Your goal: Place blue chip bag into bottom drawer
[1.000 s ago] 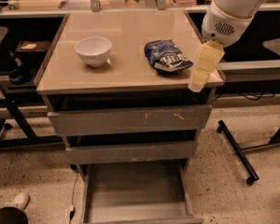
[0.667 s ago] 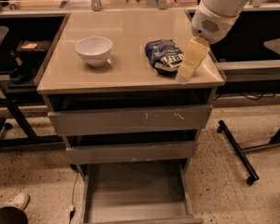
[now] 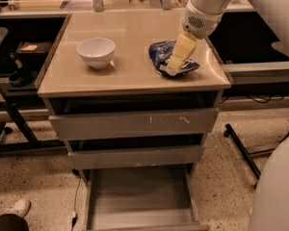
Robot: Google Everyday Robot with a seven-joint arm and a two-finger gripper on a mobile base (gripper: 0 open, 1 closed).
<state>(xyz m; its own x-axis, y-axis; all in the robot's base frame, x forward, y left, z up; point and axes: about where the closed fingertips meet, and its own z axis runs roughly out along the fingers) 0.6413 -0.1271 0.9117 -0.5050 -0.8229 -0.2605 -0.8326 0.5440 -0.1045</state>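
Observation:
The blue chip bag lies on the beige cabinet top, right of centre. My gripper hangs from the white arm at the upper right and hovers above the bag's right half, its cream fingers covering that part of the foil. The bottom drawer is pulled out at the foot of the cabinet, its grey tray showing nothing inside.
A white bowl stands on the left of the cabinet top. The two upper drawers are pulled slightly out. A black chair is at the left, a black stand leg at the right, a shoe bottom left.
My gripper has moved left and down from the cabinet's right front corner to above the blue chip bag. The bag and bowl have not moved.

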